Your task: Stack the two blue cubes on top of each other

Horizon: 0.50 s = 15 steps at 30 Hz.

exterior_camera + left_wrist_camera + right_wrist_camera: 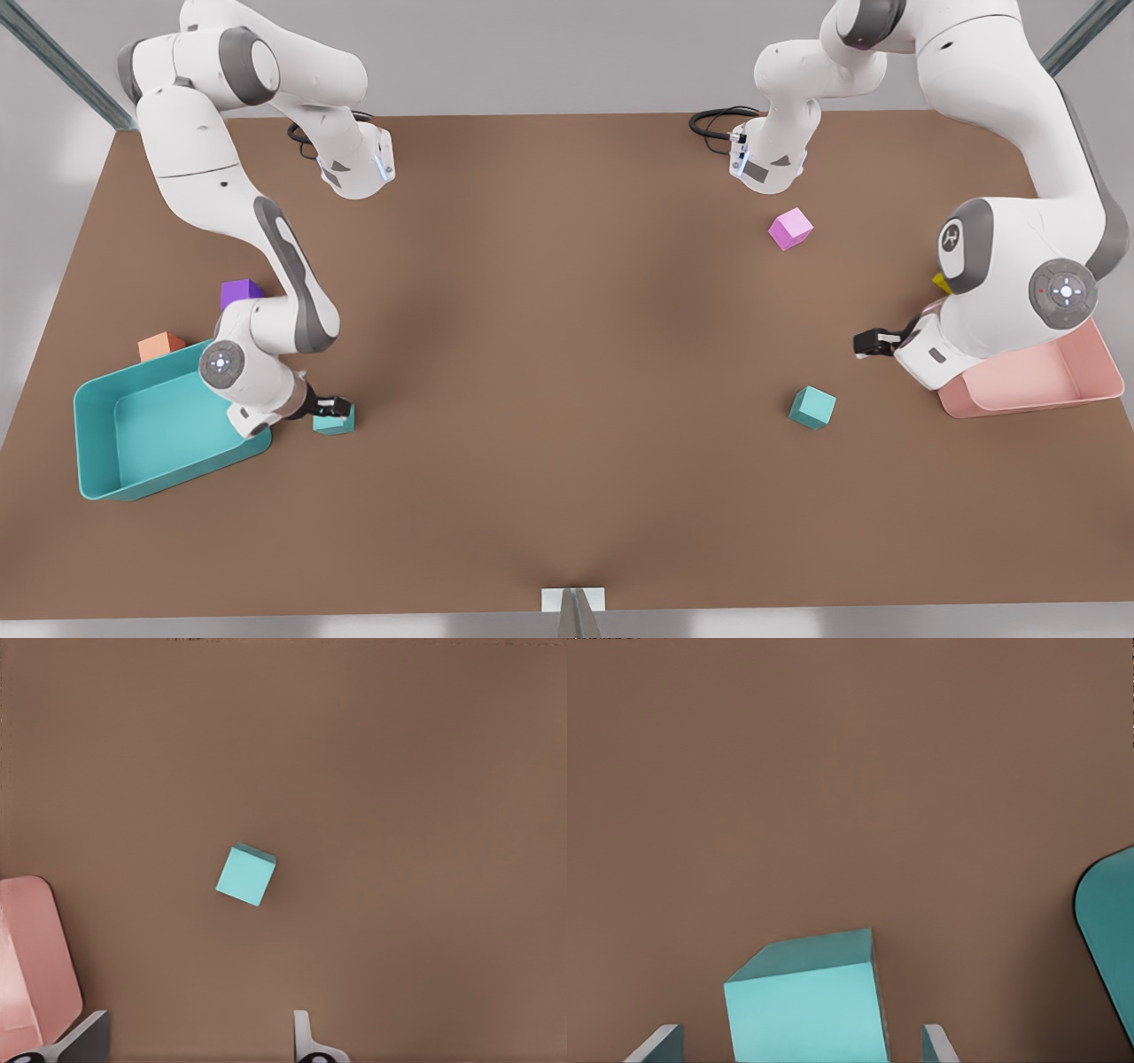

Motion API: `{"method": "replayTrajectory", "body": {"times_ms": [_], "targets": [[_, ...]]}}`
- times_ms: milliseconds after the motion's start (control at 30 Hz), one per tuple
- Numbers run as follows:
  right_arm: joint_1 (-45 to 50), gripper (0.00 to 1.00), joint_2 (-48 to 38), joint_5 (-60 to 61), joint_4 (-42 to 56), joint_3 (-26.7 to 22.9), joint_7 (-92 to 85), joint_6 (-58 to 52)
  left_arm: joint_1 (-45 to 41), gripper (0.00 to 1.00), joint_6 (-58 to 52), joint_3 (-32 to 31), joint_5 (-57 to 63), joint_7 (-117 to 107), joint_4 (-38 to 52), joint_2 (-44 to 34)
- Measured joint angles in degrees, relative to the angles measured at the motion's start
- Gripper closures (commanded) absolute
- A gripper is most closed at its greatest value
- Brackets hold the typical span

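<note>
One of the two blue cubes (334, 420), a plain matte turquoise block with crisp edges, sits on the brown table (567, 372) just beside the teal bin (106, 443) at the front view's left, framed between the spread fingers (660, 1043) of the right gripper (334, 408); the fingers stand clear on either side of the cube in the right wrist view, so the claw appears released and lined up to close, not yet gripping. Its twin, the second blue cube (812, 407), lies well apart toward the front view's right, alone on bare table and turned slightly askew, near the pink bin (1099, 377). The left gripper (873, 342) hangs above and beside it, unclenched and empty, its pale fingertips (301, 1036) wide apart in the left wrist view with the cube ahead of them, apparently waiting. Judging by the layout, the near cube will be lifted and carried across to the far one. Smooth-walled bins with rounded corners sit at either end, and spare cubes of like size dot the table: a dark purple cube (240, 291), an orange cube (160, 345) and a pink cube (790, 228).
</note>
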Motion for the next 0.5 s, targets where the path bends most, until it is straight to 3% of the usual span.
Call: {"method": "replayTrajectory", "body": {"times_ms": [500], "targets": [[0.4, 0.00, 2.5, -0.8, -0.2, -0.1, 0.9, 4.4, -0.7, 0.00, 0.2, 0.1, 0.2, 0.2, 0.0, 0.1]]}}
